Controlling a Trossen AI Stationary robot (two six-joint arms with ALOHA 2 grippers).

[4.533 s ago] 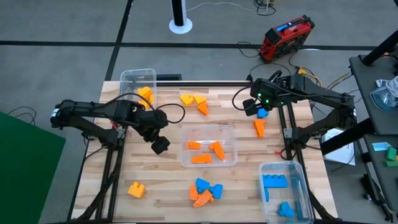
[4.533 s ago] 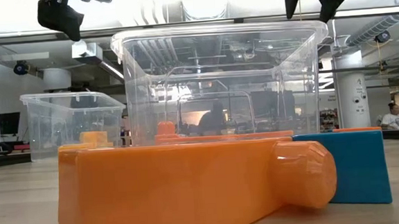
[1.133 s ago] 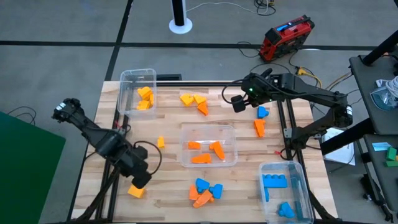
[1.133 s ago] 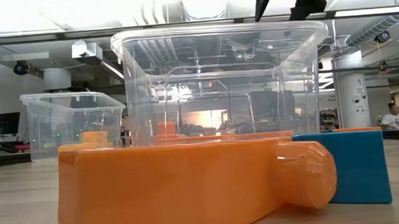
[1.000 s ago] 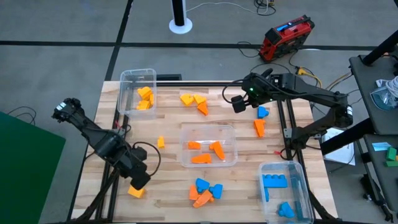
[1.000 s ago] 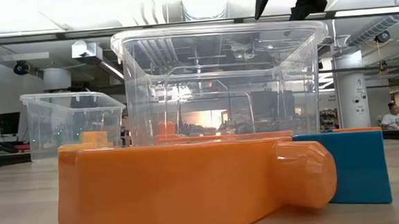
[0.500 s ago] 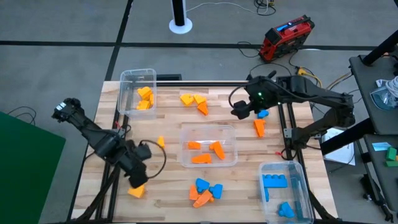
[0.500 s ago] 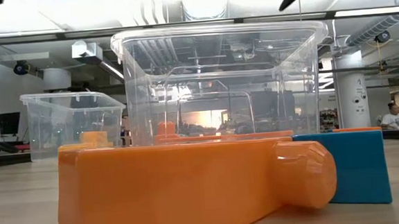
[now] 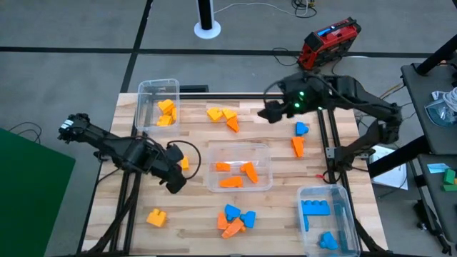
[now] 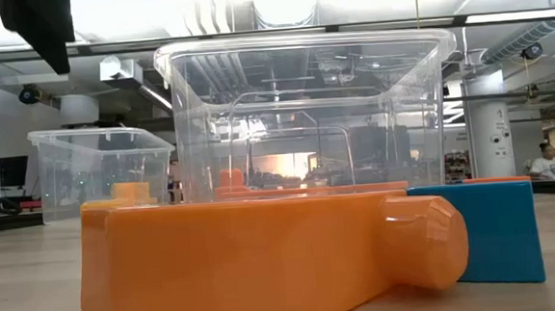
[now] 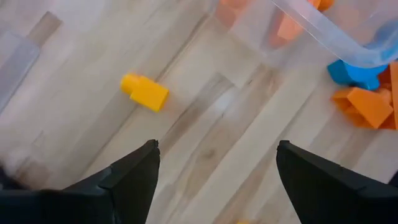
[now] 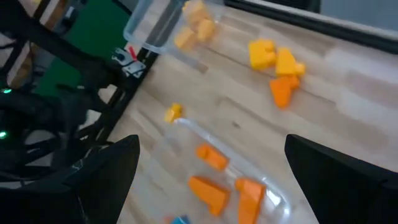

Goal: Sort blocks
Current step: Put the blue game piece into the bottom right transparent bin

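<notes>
Loose blocks lie on the wooden table: a small yellow one [image 9: 184, 163] [image 11: 144, 92], a yellow one [image 9: 156, 218] near the front left, a yellow and orange group [image 9: 223, 116] [image 12: 277, 62], a blue one [image 9: 300, 129], an orange one [image 9: 298, 146], and a blue and orange cluster [image 9: 234, 218]. My left gripper [image 9: 175, 182] [image 11: 217, 180] hovers open just beside the small yellow block, touching nothing. My right gripper [image 9: 270, 113] [image 12: 211, 186] is open and empty, raised over the far middle of the table.
Three clear bins stand on the table: one with yellow blocks [image 9: 158, 106] at the far left, one with orange blocks [image 9: 239, 168] in the middle, and one with blue blocks [image 9: 326, 218] at the near right. The low view looks past a big orange block [image 10: 265, 262].
My left gripper has gone from over the near-left yellow block toward the far edge and right, to beside the small yellow block. The near-left block lies where it was. My right gripper has risen and drifted toward the far edge. Both have stayed open.
</notes>
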